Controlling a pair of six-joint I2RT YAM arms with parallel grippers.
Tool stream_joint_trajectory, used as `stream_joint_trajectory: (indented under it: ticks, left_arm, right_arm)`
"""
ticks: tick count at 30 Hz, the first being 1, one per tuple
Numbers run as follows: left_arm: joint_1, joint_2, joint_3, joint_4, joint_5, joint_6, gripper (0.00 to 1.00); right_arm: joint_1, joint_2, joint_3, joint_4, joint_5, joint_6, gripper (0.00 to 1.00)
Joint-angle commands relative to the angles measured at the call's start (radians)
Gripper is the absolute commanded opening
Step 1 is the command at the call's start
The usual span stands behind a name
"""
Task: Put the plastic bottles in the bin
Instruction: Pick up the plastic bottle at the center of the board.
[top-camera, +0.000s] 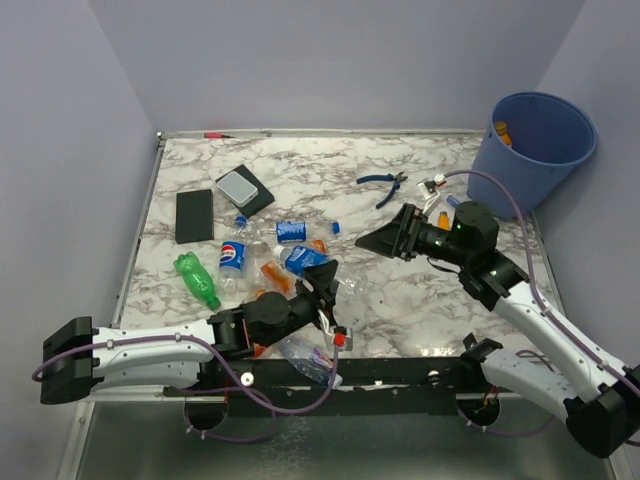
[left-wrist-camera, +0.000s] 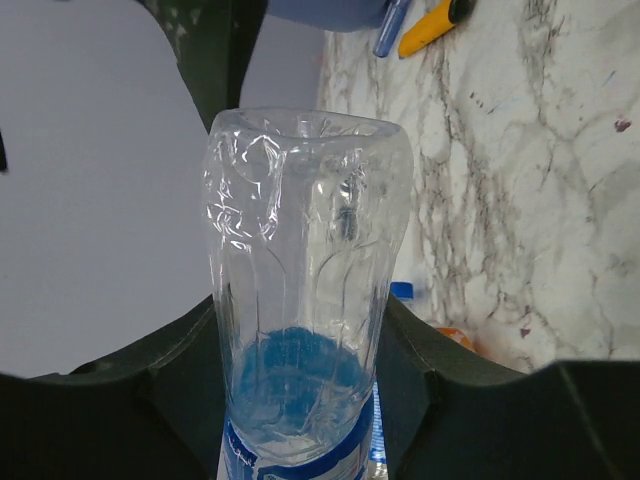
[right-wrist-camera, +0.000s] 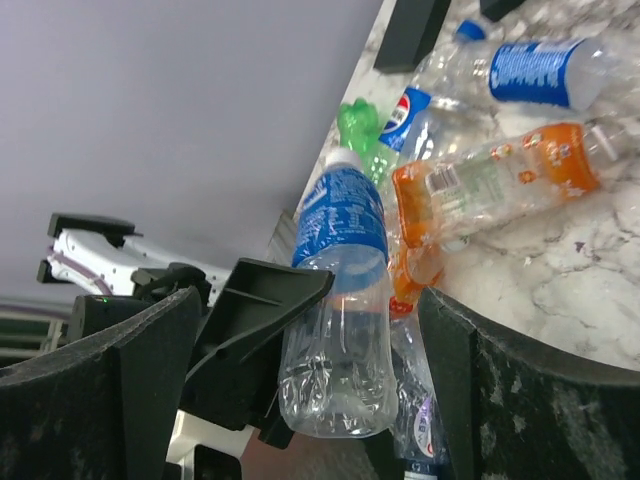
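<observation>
My left gripper (top-camera: 325, 275) is shut on a clear bottle with a blue label (top-camera: 306, 259), held above the near middle of the table; in the left wrist view (left-wrist-camera: 300, 335) the bottle's base (left-wrist-camera: 305, 250) points away between the fingers. My right gripper (top-camera: 385, 232) is open and empty, facing the left one a short way off. In the right wrist view (right-wrist-camera: 308, 295) the held bottle (right-wrist-camera: 340, 300) hangs ahead, apart from the fingers. More bottles lie left of centre: a green one (top-camera: 197, 280), a Pepsi one (top-camera: 233, 257), a blue-labelled one (top-camera: 290, 231). The blue bin (top-camera: 540, 150) stands at the far right.
A flat black slab (top-camera: 194, 215) and a black-and-grey box (top-camera: 244, 190) lie at the back left. Blue-handled pliers (top-camera: 383, 186) and an orange-handled tool (top-camera: 441, 213) lie near the bin. A clear bottle lies at the near edge.
</observation>
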Motion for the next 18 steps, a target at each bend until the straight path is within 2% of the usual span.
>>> stream_joint_trajectory:
  ticks: [1,9,15,18]
  left_arm:
    - [-0.051,0.056,0.023,0.033,-0.053,0.246,0.05]
    - [-0.173,0.067,0.052,-0.009,-0.083,0.320,0.02]
    - [-0.316,0.069,0.047,-0.124,-0.126,0.339,0.00]
    - [-0.343,0.063,0.051,-0.172,-0.140,0.337,0.00]
  right_arm:
    - [-0.004,0.099,-0.013,0.153,-0.241,-0.012,0.93]
    - [-0.003,0.164,0.007,0.091,-0.253,-0.081,0.93]
    - [0.013,0.283,0.012,0.161,-0.376,-0.076,0.92]
    - [0.051,0.314,0.056,0.083,-0.375,-0.155,0.92]
